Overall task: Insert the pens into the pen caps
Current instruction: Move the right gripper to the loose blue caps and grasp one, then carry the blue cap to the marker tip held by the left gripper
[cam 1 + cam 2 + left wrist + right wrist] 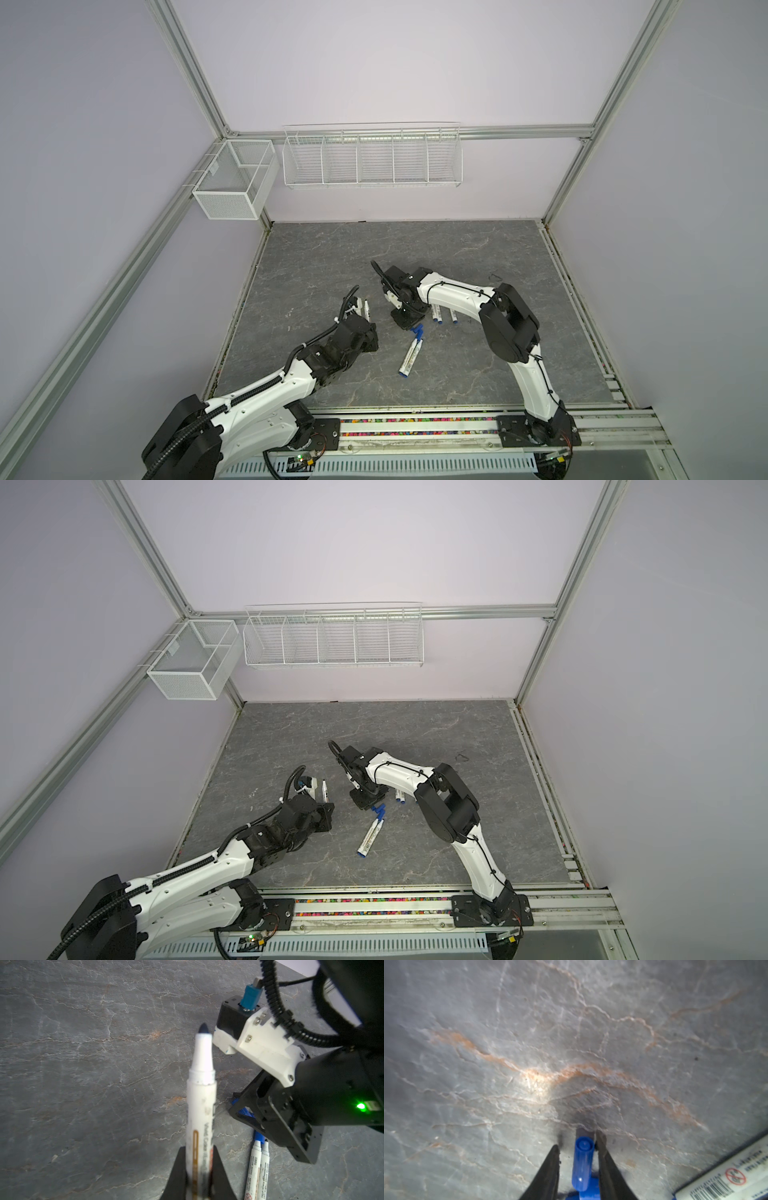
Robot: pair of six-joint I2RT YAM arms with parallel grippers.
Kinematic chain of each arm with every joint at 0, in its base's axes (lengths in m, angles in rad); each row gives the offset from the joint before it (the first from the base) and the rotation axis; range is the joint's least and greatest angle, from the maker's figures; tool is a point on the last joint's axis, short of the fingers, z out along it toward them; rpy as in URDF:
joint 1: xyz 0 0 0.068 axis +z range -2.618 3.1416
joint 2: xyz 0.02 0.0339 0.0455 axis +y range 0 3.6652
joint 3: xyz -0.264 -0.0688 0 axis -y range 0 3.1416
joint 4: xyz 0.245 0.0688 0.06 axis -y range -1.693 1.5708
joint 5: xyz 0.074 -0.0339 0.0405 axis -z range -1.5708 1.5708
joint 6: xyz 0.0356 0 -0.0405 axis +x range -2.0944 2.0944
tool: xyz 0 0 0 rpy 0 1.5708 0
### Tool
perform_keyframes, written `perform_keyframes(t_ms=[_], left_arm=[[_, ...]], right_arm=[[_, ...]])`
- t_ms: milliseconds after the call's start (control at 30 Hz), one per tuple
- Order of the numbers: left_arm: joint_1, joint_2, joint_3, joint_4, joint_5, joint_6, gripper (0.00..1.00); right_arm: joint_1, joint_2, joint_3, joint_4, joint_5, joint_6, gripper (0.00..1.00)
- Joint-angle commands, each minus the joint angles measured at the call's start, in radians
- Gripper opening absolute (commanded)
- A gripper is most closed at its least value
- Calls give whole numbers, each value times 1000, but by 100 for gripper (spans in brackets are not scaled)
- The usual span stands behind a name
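The left wrist view is showing what the top views are too far away to show. The left hand is squeezing a pen by its body, with a black finger pressing on each side. The pen is sticking up off the bench. It is white, with a thin pointy end, a dark tip and a gold-brown label with writing. In both top views it is only a small white stick.

The right wrist view is showing the right hand low over the bench. A blue cap is sitting between its two fingers. One finger is right against the cap. Grey bench is showing between the cap and the other finger, so this hand is not squeezing it.

In a top view, more blue caps are lying in a little pile just beside that hand. Two pens are lying side by side near the pile, with their tips pointing at it. More pens are peeking out from under the right arm, with their blue ends showing.

The bench is looking like grey stone with thin pale and orange cracks. Pale purple walls and silver metal posts are standing around it. A long white wire basket and a small white mesh box are hanging near the back corner.
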Motion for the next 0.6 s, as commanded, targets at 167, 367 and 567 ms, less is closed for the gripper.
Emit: perform_keyframes(t_ms=[167, 367, 567], left_arm=[[7, -9, 0, -31, -11, 5, 0], [7, 33, 34, -28, 61, 90, 0], [6, 55, 34, 107, 252, 136, 0]], right_arm=[[14, -17, 14, 9, 26, -19, 17], [-25, -218, -108, 172, -66, 45, 14], [-154, -483, -370, 466, -310, 223, 13]])
